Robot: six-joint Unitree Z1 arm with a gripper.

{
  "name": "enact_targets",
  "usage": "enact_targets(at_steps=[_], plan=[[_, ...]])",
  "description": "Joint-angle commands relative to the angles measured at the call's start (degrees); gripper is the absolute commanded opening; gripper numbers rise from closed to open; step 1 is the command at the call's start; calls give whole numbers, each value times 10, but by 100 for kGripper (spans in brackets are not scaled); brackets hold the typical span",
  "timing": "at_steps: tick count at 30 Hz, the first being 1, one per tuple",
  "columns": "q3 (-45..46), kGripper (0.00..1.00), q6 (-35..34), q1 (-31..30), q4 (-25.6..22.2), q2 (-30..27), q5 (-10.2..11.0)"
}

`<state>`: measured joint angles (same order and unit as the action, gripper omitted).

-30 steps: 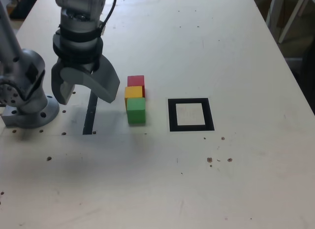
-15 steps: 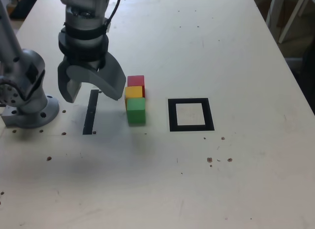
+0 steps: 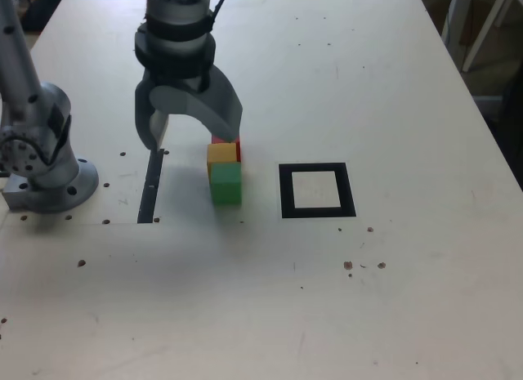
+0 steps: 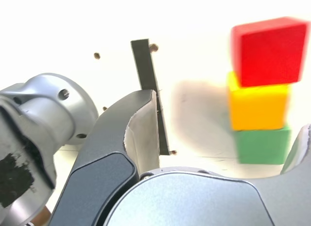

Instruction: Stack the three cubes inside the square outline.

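Gripper [image 3: 193, 136] is hovering open above the table [image 3: 409, 257], holding nothing. Red cube [image 4: 269, 53], yellow cube [image 4: 258, 107] and green cube [image 3: 226, 185] are sitting in a row just beside it, green nearest the exterior camera. Square outline [image 3: 350, 202] is lying to their right, exterior view.
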<state>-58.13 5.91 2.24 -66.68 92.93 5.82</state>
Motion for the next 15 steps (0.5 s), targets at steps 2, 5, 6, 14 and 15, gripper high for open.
enact_targets(at_steps=[2,5,6,14,15], plan=[[-20,100,14,22,-2,19,4],[-34,100,26,46,-2,38,9],[-37,100,29,53,-1,43,11],[-61,100,50,95,10,95,15],[-64,100,52,99,12,102,15]])
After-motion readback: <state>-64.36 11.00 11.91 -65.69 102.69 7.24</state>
